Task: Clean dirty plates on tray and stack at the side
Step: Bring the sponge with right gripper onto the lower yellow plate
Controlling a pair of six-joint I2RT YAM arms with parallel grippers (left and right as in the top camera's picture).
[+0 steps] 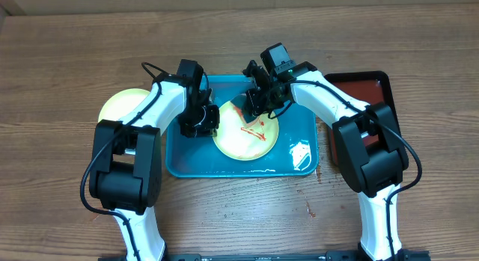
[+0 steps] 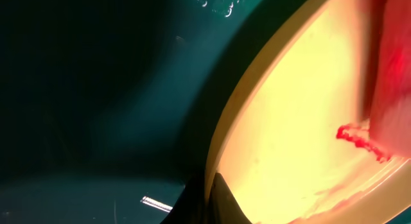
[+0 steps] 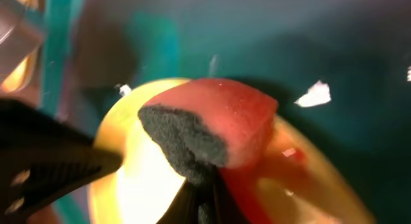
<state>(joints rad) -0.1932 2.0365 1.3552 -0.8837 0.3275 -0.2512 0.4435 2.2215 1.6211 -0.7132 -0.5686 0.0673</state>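
A pale yellow-green plate (image 1: 238, 141) with red sauce streaks lies in the turquoise tray (image 1: 303, 162). My left gripper (image 1: 203, 120) is shut on the plate's left rim; the left wrist view shows the rim (image 2: 221, 140) pinched between the fingers (image 2: 209, 199). My right gripper (image 1: 262, 102) is shut on a red sponge with a dark grey scouring side (image 3: 212, 124), held over the plate's far edge (image 3: 138, 185). A second yellow-green plate (image 1: 122, 104) lies on the table left of the tray. A third plate is not in view.
A smaller dark red, black-rimmed tray (image 1: 372, 85) sits right of the turquoise tray, partly under my right arm. Water glints on the turquoise tray's floor (image 1: 298, 152). Red spots mark the wooden table (image 1: 310, 209) in front of the tray.
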